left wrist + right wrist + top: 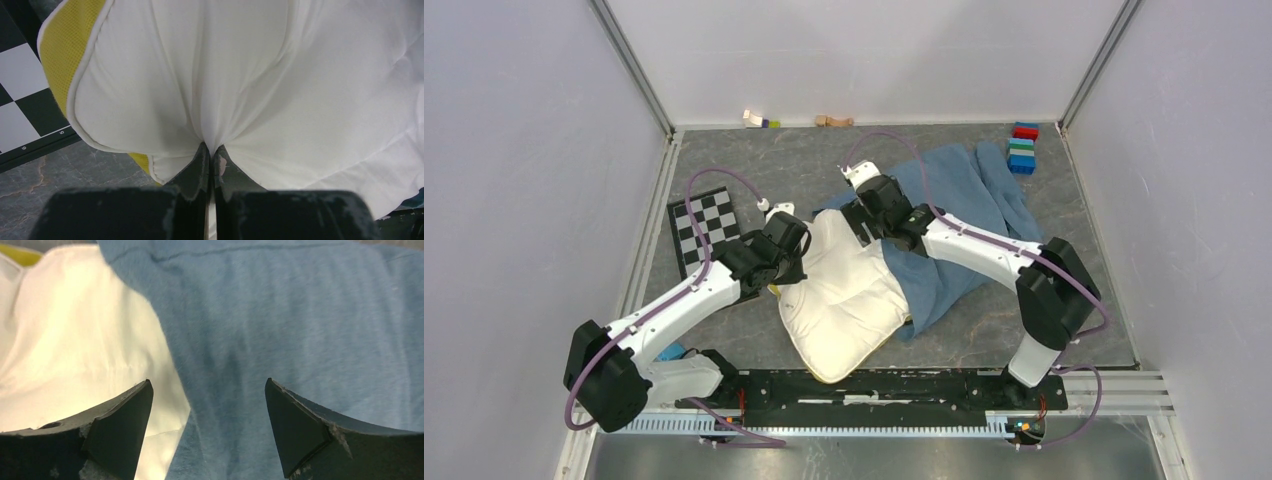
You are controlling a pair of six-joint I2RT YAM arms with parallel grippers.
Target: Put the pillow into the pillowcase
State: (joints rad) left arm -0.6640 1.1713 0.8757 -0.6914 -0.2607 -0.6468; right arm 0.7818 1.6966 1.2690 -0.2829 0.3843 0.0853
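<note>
The plump cream-white pillow with a yellow band (844, 300) lies between both arms, the wrinkled dusty-blue cloth pillowcase (969, 195) spread against its right side; the left gripper (211, 152) is pinched tight on a thin fold at the pillow's left corner; the right gripper (207, 405) hangs wide apart, empty, over the pillow's right border where blue meets white. Closing there could catch pillow and case together, sealing the mouth; the thin pinch may slip. A black-and-white checkerboard (704, 225) sits just left of the pillow; grey table (804, 165) shows beyond its far edge.

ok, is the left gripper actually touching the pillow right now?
Touching. The left wrist view shows the left gripper pinched shut on a fold of the pillow, with creases fanning out from its tips.
</note>
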